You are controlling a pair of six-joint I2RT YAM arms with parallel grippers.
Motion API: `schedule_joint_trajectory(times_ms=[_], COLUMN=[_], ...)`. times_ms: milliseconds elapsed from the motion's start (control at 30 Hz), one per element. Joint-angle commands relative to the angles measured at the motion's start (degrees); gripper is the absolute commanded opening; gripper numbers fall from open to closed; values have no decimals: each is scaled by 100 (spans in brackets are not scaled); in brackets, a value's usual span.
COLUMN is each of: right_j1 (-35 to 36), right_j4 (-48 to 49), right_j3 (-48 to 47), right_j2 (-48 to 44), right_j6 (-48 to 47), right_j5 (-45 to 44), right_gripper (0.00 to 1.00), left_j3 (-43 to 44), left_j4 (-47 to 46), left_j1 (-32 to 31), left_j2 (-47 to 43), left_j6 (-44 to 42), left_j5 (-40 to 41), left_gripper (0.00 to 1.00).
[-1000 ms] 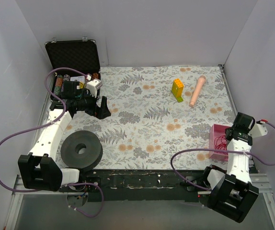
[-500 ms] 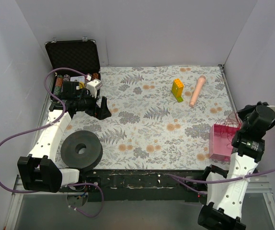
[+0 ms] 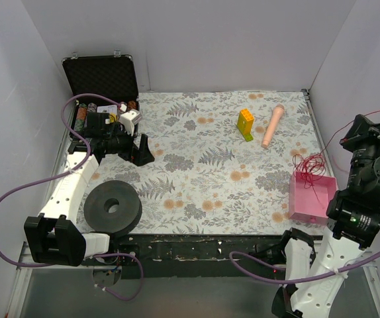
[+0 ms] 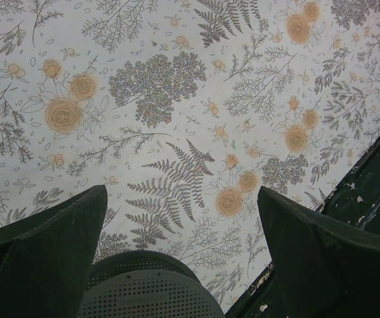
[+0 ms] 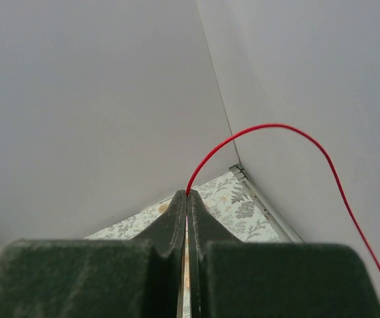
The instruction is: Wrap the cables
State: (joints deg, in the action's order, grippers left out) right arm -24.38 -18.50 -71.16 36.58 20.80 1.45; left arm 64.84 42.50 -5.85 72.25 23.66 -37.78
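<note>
The cables [image 3: 307, 164] are thin red wire strands rising in a loose tangle from a pink box [image 3: 311, 197] at the right edge of the table. My right gripper [image 3: 354, 131] is raised high by the right wall and shut on one strand. In the right wrist view that strand [image 5: 263, 129] arcs up from the closed fingertips [image 5: 187, 195] and down to the right. My left gripper [image 3: 142, 151] is open and empty over the table's left side; in the left wrist view its fingers [image 4: 51, 245] stand wide apart above the floral cloth.
A black round spool [image 3: 112, 206] lies near the left front; its perforated top shows in the left wrist view [image 4: 147, 288]. An open black case [image 3: 102, 78] stands at the back left. A yellow block [image 3: 246, 123] and a pink cylinder [image 3: 272, 125] lie at the back.
My right arm has lifted from the pink box up toward the right wall, pulling red strands out and above the box. The left arm has not moved.
</note>
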Motion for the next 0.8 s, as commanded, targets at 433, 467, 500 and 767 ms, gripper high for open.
schedule_joint_trajectory(times_ms=[433, 467, 500, 767], right_j1=[82, 83, 91, 811], right_j4=[979, 997, 737, -72], right_j3=[-2601, -2831, -3408, -1159], right_j2=[297, 358, 428, 252], right_j6=[-648, -630, -664, -1973], right_j5=[2032, 2087, 1800, -3055], right_gripper=[1, 1, 1, 1], left_j3=[442, 451, 451, 284], left_j4=[276, 276, 302, 364], left_j1=[-110, -118, -118, -145], left_j2=[-97, -123, -132, -229], left_j6=[-221, -248, -291, -450], left_j5=[-722, -713, -696, -616], left_gripper=[98, 98, 98, 98])
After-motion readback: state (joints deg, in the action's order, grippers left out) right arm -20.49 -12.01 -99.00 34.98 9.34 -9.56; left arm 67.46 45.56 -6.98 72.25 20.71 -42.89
